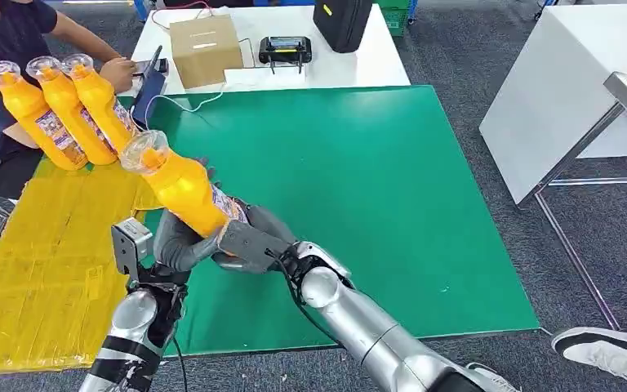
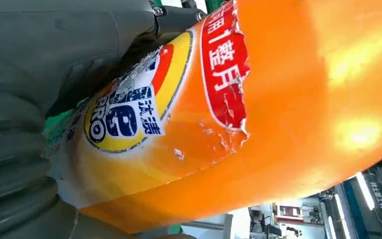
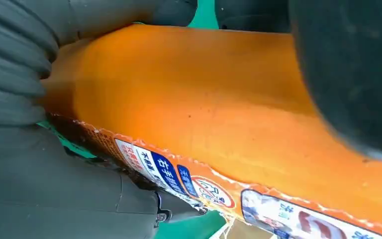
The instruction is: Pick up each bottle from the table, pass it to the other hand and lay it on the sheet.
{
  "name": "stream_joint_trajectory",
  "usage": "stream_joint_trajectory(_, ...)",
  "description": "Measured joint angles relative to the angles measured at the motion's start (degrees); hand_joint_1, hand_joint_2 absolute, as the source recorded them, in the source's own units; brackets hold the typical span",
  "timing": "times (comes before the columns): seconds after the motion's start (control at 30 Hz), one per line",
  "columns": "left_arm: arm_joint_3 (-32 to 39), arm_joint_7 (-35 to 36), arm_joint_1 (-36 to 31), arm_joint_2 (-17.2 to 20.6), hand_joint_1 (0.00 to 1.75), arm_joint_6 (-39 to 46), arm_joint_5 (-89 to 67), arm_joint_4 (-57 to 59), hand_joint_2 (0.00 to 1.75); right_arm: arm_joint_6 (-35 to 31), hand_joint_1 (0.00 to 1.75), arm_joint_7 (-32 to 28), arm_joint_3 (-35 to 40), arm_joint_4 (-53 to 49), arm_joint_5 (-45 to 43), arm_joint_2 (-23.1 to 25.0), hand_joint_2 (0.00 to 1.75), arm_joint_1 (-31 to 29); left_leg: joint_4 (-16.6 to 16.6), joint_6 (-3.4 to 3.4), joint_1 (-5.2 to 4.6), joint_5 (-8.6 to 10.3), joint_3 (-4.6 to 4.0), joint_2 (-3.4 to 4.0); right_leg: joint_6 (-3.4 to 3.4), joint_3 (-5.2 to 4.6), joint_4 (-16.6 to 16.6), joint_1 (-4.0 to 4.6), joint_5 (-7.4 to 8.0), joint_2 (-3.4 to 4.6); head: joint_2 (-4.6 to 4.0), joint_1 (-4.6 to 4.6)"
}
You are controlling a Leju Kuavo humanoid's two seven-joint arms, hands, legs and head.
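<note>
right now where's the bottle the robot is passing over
In the head view the orange bottle is left of centre above the green mat, gripped by both the left robot hand and right robot hand, cap pointing toward three bottles nearby.

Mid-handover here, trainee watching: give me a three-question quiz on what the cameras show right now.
1. True or false: both the left hand and the right hand are on the held bottle.
2. How many bottles lie on the yellow sheet? A) one B) three C) five
3. Fill in: the held bottle's cap points toward the ___ sheet.

Key: 1 true; 2 B, the three bottles lie side by side at the sheet's far end; 3 yellow.
</note>
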Motion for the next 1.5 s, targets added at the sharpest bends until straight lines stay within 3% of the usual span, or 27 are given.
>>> stream_joint_trajectory(0.1, 0.5, -0.2, 0.1, 0.0, 0.05, 0.7, -0.7, 0.1, 1.75, 0.2, 1.75, 0.3, 2.0, 0.0, 0.6, 0.0, 1.75, 0.0, 0.0, 0.0, 0.03, 0.0, 0.0, 0.02, 0.0, -0.01, 0.0, 0.01, 0.0, 0.01, 0.0, 0.02)
stream_joint_trajectory(0.13, 0.9, -0.2, 0.1, 0.0, 1.75, 0.9, -1.0, 0.1, 1.75, 0.2, 1.75, 0.3, 2.9, 0.0, 0.7, 0.1, 1.75, 0.3, 0.0, 0.0, 0.03, 0.0, 0.0, 0.03, -0.01, -0.02, 0.0, 0.02, -0.01, 0.02, 0.0, 0.04)
stream_joint_trajectory(0.4, 2.4, -2.2, 1.4, 0.2, 1.75, 1.0, -1.5, 0.2, 1.75, 0.0, 1.75, 1.3, 7.0, 0.3, -1.0, 0.0, 1.75, -0.3, 0.0, 0.0, 0.02, 0.0, -0.02, 0.02, -0.01, -0.05, 0.0, 0.0, -0.01, 0.02, 0.0, 0.0)
stream_joint_trajectory(1.13, 3.0, -3.5, 1.8, 0.2, 1.75, 2.1, -4.4, 0.0, 1.75, -0.8, 1.75, 1.1, 8.9, 1.6, -2.0, -0.2, 1.75, -0.9, 0.0, 0.0, 0.03, 0.0, -0.02, 0.02, -0.01, -0.06, 0.0, 0.0, -0.01, 0.02, 0.0, 0.0)
stream_joint_trajectory(1.17, 3.0, -3.8, 1.8, 0.2, 1.75, 3.6, -6.4, -0.2, 1.75, -1.0, 1.41, 0.9, 8.9, 1.6, -2.0, -0.4, 1.75, -0.9, 0.0, 0.0, 0.03, 0.0, -0.02, 0.02, -0.01, -0.07, 0.0, 0.0, -0.01, 0.02, 0.0, 0.02)
stream_joint_trajectory(1.2, 2.9, -4.0, 1.7, 0.2, 1.75, 5.2, -8.7, -0.4, 1.75, -1.2, 0.0, 0.7, 9.0, 1.6, -2.0, -0.6, 1.75, -0.9, 0.0, 0.0, 0.03, 0.0, -0.02, 0.02, -0.01, -0.06, 0.0, 0.01, -0.01, 0.02, 0.0, 0.0)
stream_joint_trajectory(1.37, 2.3, -3.2, 0.2, 1.0, 1.75, 14.5, -25.5, -0.2, 1.75, -3.7, 0.0, 0.6, 9.0, 1.2, -0.3, -2.3, 1.75, -0.9, 0.0, 0.0, 0.02, 0.0, -0.02, 0.01, -0.01, -0.04, 0.0, 0.0, 0.0, 0.02, 0.0, 0.04)
stream_joint_trajectory(1.5, 3.1, 1.5, -2.8, 5.1, 1.75, 27.3, -50.7, 2.6, 1.75, -3.8, 0.0, -0.1, 7.5, -2.6, 0.9, -4.9, 1.75, 0.5, 0.0, -0.03, 0.03, 0.02, 0.0, 0.08, -0.01, -0.07, 0.0, 0.03, 0.03, 0.08, 0.0, 0.0)
